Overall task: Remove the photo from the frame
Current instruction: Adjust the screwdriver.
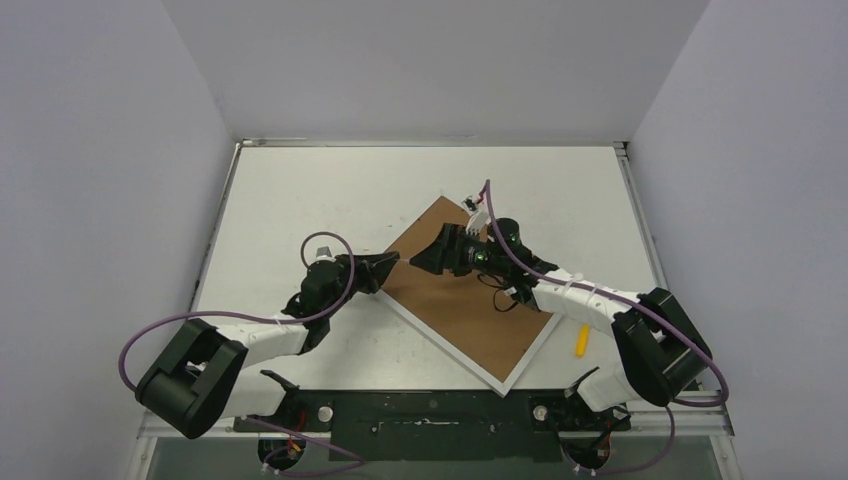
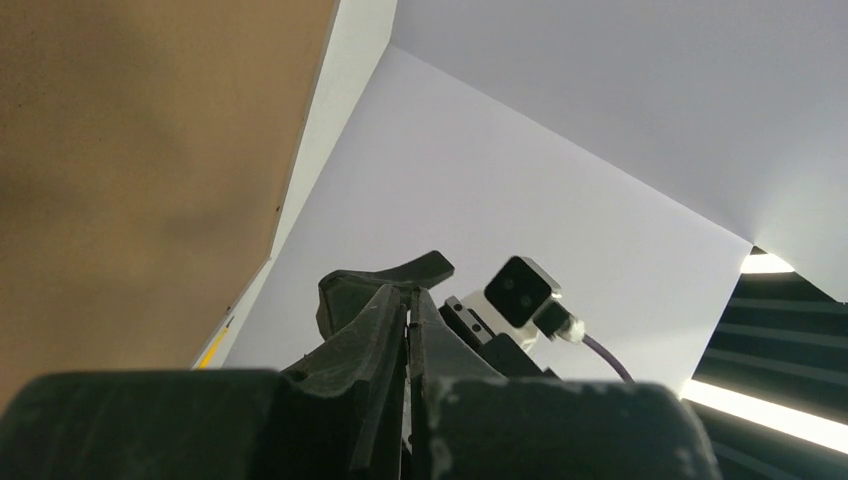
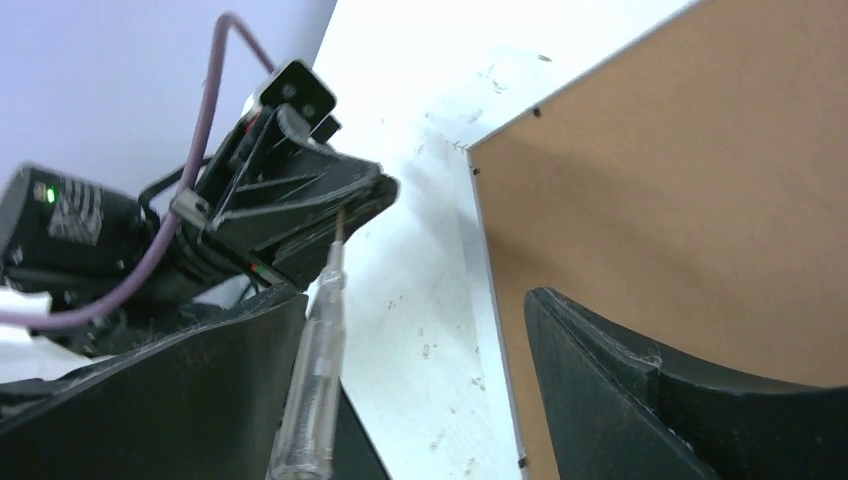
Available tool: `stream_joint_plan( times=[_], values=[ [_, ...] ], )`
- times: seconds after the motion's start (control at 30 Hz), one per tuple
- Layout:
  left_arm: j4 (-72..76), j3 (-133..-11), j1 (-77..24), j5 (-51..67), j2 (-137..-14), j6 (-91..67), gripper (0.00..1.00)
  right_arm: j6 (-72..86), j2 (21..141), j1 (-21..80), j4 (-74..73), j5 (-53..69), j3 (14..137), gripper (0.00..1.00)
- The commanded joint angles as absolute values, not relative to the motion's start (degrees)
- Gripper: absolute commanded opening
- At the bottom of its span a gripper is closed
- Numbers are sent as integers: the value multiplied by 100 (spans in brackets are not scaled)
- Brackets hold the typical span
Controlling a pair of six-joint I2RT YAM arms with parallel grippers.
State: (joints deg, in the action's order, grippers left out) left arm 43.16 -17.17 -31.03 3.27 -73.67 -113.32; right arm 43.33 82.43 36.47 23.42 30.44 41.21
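While the frame [image 1: 480, 322] lies brown back up beneath it, the right hand [image 1: 420, 258] gapes wide

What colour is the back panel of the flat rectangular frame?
The back panel is plain brown; the top external view shows it best.

Closed end effector [image 2: 410, 292] near brown frame [image 2: 140, 150]

frame [image 1: 452, 312] front hidden, clear tool [image 3: 311, 370] cropped
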Motion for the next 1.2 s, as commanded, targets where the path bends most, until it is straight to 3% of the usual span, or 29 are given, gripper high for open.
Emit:
stream_joint_plan(
  times=[0.0, 0.2, 0.33, 0.57, 0.83, 1.17],
  values=[
    [4802, -1731, -3127, 228, -7343, -11168, 0, 5922, 8134, 3309, 1935, 3092, 4311, 84],
    [5345, -1709, -3127, 50, -7528, -10847, 0, 7733, 8246, 3200, 2908, 3486, 3794, 91],
    [5963, -1673, -3133, -285, -7620, -10262, 0, 8344, 8172, 3304, 2827, 3411, 3878, 89],
    [6880, -1593, -3255, -784, -7796, -9745, 0, 9244, 8095, 3334, 3469, 3186, 3782, 78],
    [6943, -1613, -3331, -830, -7876, -9751, 0, 9567, 8427, 3472, 4107, 3075, 3872, 49],
    [6711, -1659, -3366, -892, -7751, -9516, 0, 9472, 8613, 3602, 4100, 2998, 3888, 35]
  ],
)
